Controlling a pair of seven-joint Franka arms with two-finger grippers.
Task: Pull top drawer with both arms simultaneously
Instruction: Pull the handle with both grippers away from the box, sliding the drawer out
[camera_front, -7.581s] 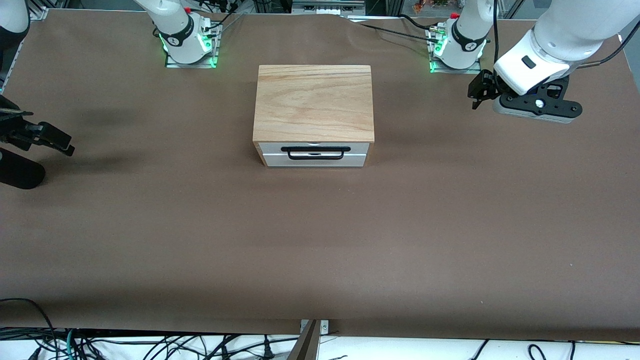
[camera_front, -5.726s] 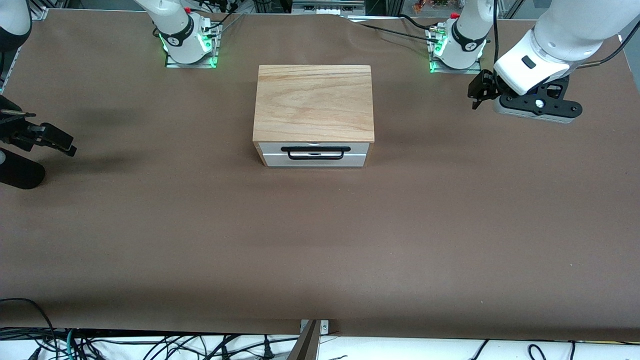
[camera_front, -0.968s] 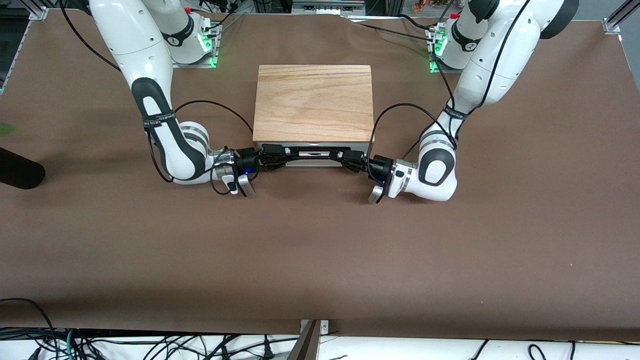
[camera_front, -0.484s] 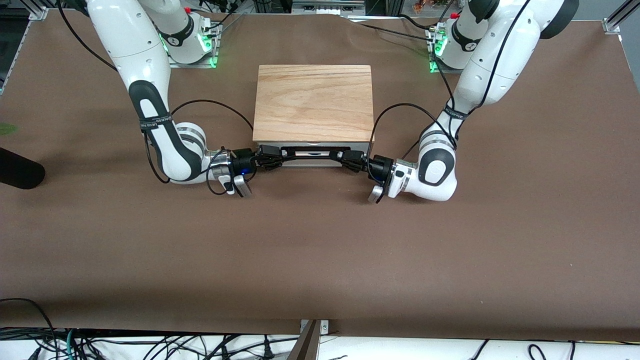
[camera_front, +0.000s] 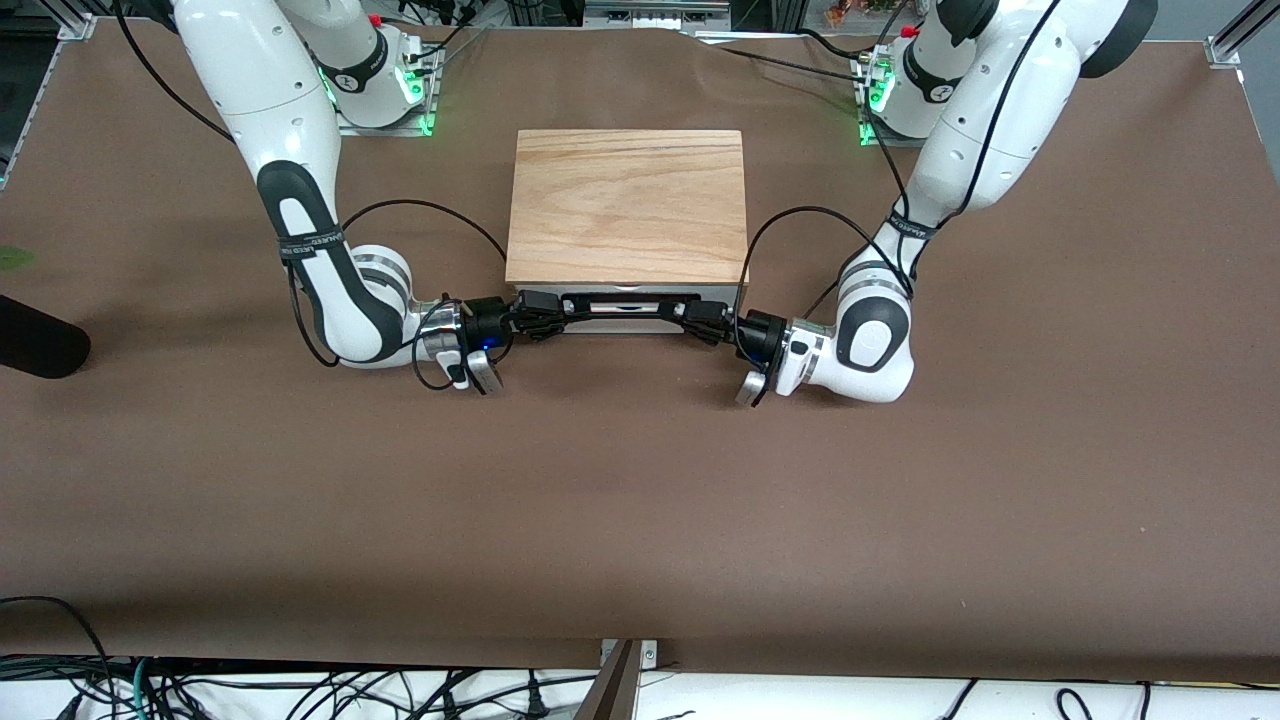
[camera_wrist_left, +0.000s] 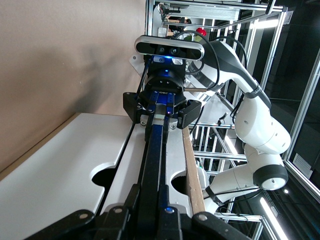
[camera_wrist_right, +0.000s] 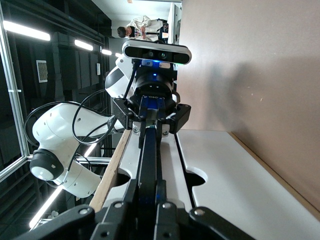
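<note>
You're at the grasp step: both sets of jaws are clamped on the black bar handle (camera_front: 628, 301) of the top drawer (camera_front: 630, 318), left gripper (camera_front: 700, 318) on its 3 o'clock end, right gripper (camera_front: 545, 312) on its 9 o'clock end. The drawer sits closed under the wooden cabinet lid (camera_front: 627, 205) at table centre. Next move, I'd judge: pull both evenly toward 6 o'clock. Fingertip contact is hard to make out.

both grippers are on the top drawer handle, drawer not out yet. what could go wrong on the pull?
1. The left gripper and right gripper each clamp one end of the thin bar handle; uneven pulling could skew and jam the top drawer.
2. The cabinet sits loose on the table and may slide with the pull.
</note>
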